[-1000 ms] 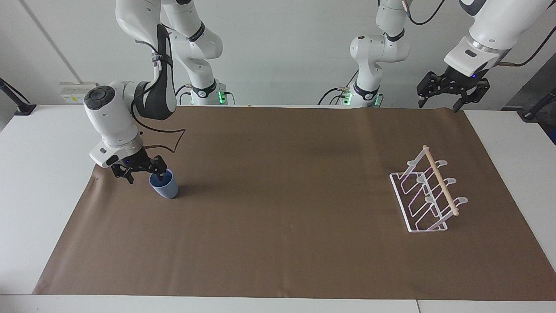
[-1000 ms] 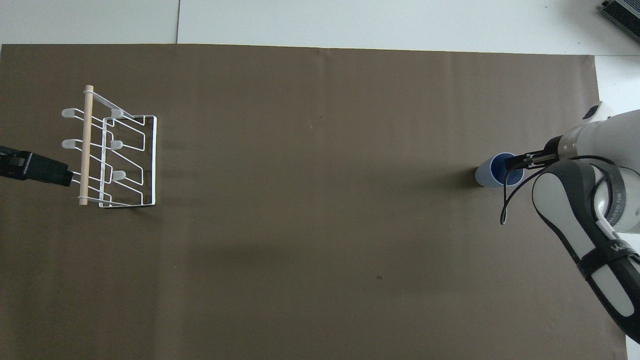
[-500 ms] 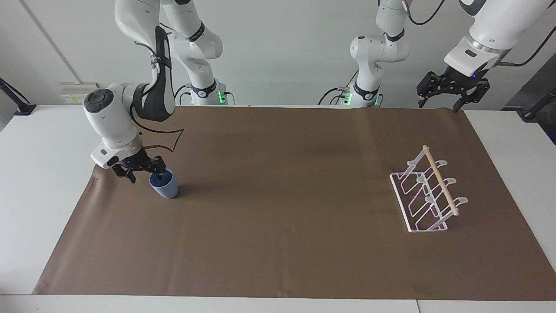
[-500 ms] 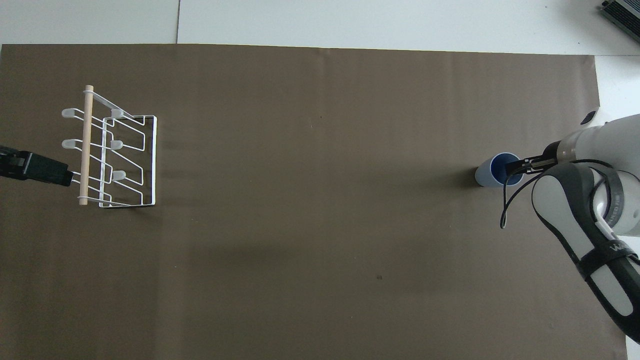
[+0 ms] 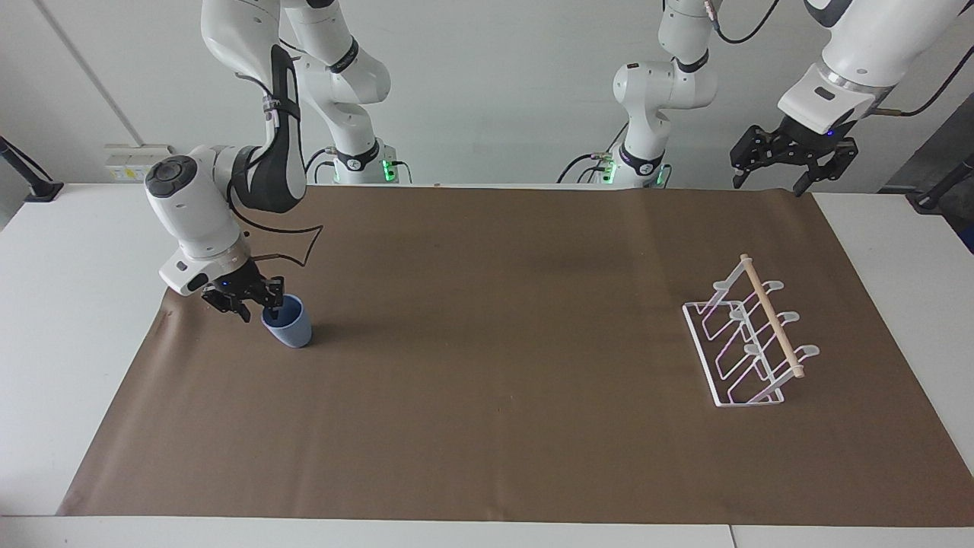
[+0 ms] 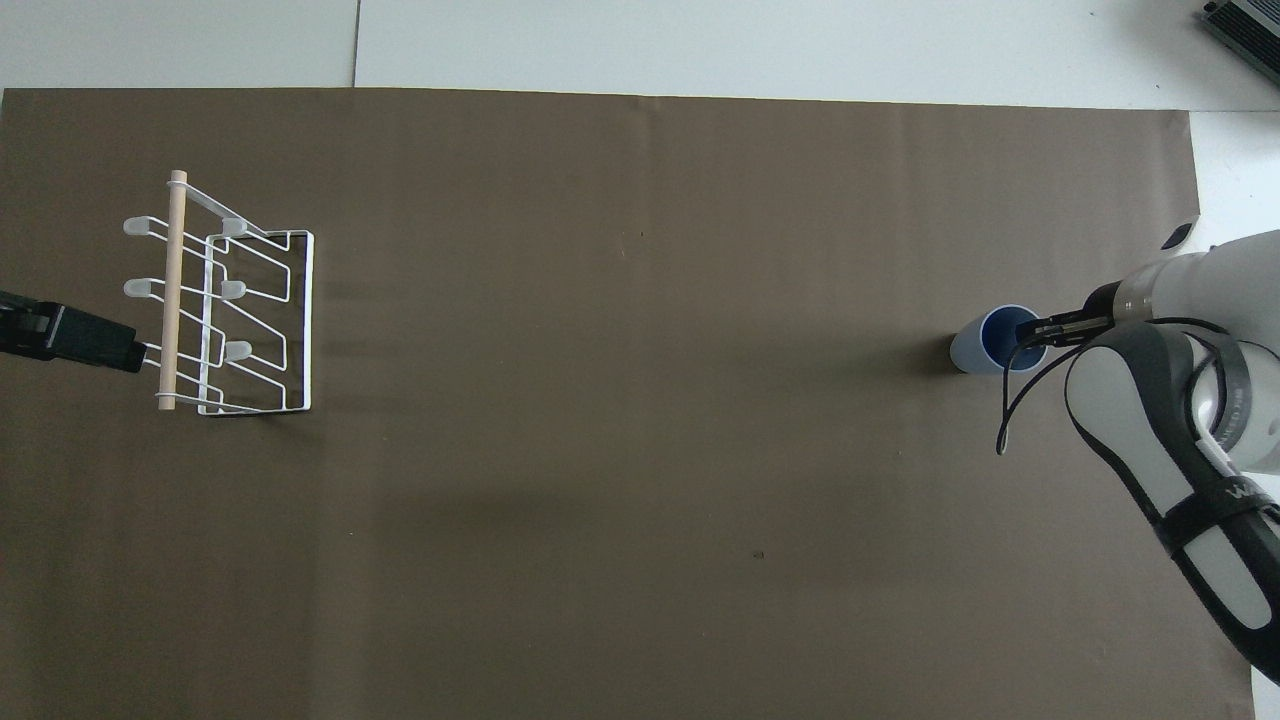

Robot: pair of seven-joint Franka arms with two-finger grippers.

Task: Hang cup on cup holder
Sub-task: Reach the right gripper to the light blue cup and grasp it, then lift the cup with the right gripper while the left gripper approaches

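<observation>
The light-blue cup (image 5: 289, 329) stands on the brown mat at the right arm's end of the table; it also shows in the overhead view (image 6: 975, 345). My right gripper (image 5: 259, 308) is low at the cup, with one finger inside and one outside, closing on the rim; its tip shows in the overhead view (image 6: 1030, 330). The white wire cup holder (image 5: 749, 342) with its wooden rod stands at the left arm's end, empty, and shows in the overhead view (image 6: 225, 300). My left gripper (image 5: 767, 185) waits open, high in the air, its tip (image 6: 130, 350) beside the holder from above.
The brown mat (image 5: 494, 426) covers most of the white table. The right arm's black cable (image 5: 297, 243) hangs in a loop close to the cup.
The right gripper's fingers have drawn about halfway together at the cup's rim, from wide open. The cup and holder have stayed put. The left arm has not moved.
</observation>
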